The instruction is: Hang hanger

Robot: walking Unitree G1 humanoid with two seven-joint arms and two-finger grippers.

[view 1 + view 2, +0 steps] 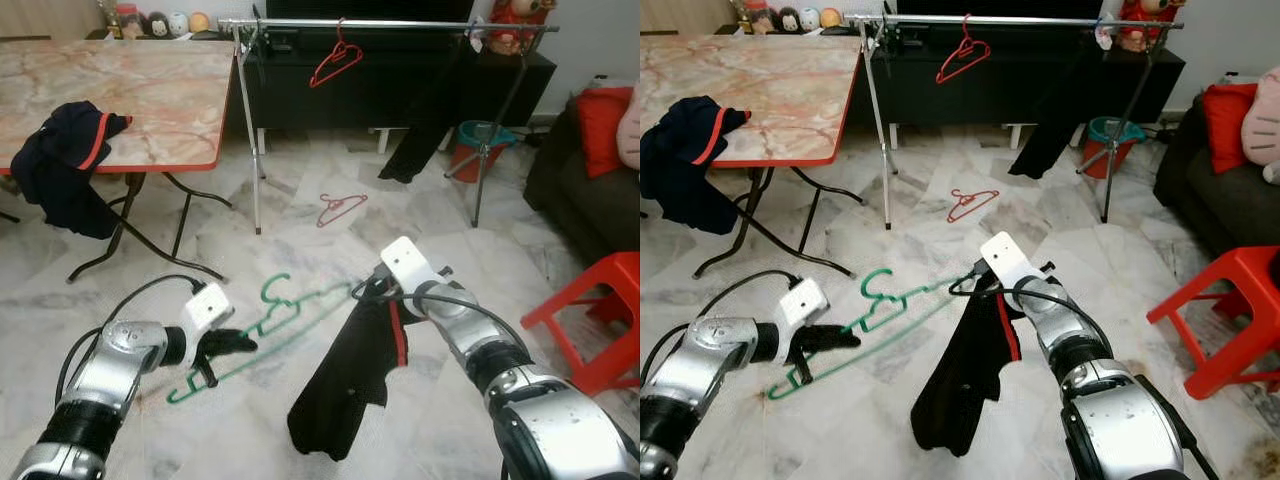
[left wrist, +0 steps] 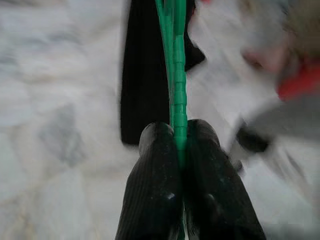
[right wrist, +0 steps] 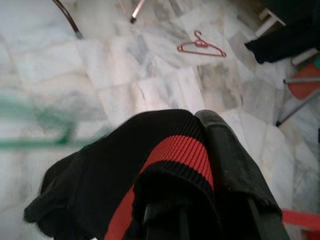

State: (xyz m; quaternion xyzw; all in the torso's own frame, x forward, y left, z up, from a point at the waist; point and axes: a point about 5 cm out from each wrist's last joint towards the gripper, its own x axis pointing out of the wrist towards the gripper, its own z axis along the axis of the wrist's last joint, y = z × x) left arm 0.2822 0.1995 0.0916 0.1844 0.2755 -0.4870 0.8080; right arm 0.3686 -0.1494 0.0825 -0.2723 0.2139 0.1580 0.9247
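Note:
My left gripper is shut on the upper bar of a green hanger, held low over the marble floor; the wrist view shows its fingers pinching the green bar. My right gripper is shut on a black garment with a red stripe, which hangs down from it beside the hanger's far end. In the right wrist view the striped collar is draped over the fingers. A clothes rail stands at the back with a red hanger on it.
Another red hanger lies on the floor under the rail. A black garment hangs from the rail. A folding marble-top table with a dark jacket stands at left. A red stool and a dark sofa are at right.

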